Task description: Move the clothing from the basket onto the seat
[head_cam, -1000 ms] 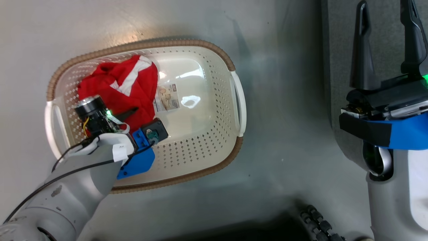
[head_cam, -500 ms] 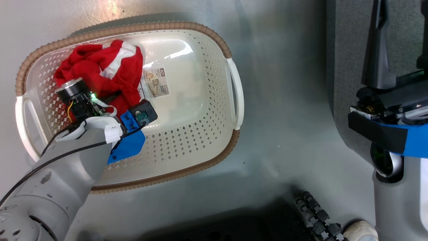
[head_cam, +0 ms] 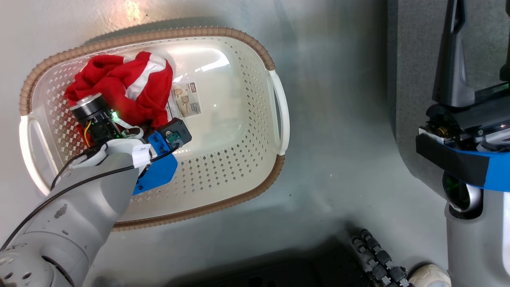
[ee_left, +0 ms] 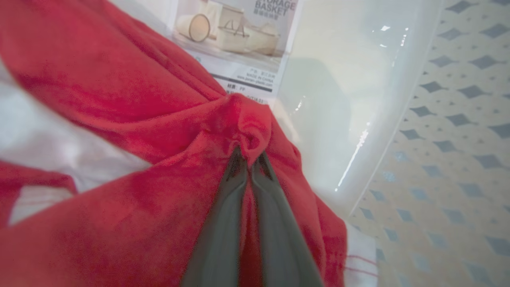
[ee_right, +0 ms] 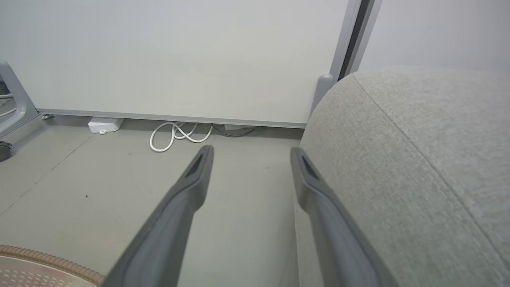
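While the basket (head_cam: pixel 239 159) is sitting on the grey floor (head_cam: pixel 338 139) near the seat (ee_right: pixel 418 159), the left gripper's (ee_left: pixel 249 159) jaws are pinching the clothing (head_cam: pixel 119 87); the right gripper's (ee_right: pixel 251 159) are standing spread

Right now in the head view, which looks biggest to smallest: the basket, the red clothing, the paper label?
1. basket, by far the largest.
2. red clothing, bunched at one end.
3. paper label on the basket floor, smallest.

Red clothing (head_cam: pixel 119 85) with white stripe, cream perforated basket (head_cam: pixel 223 175) brown-rimmed, grey seat (ee_right: pixel 418 167)
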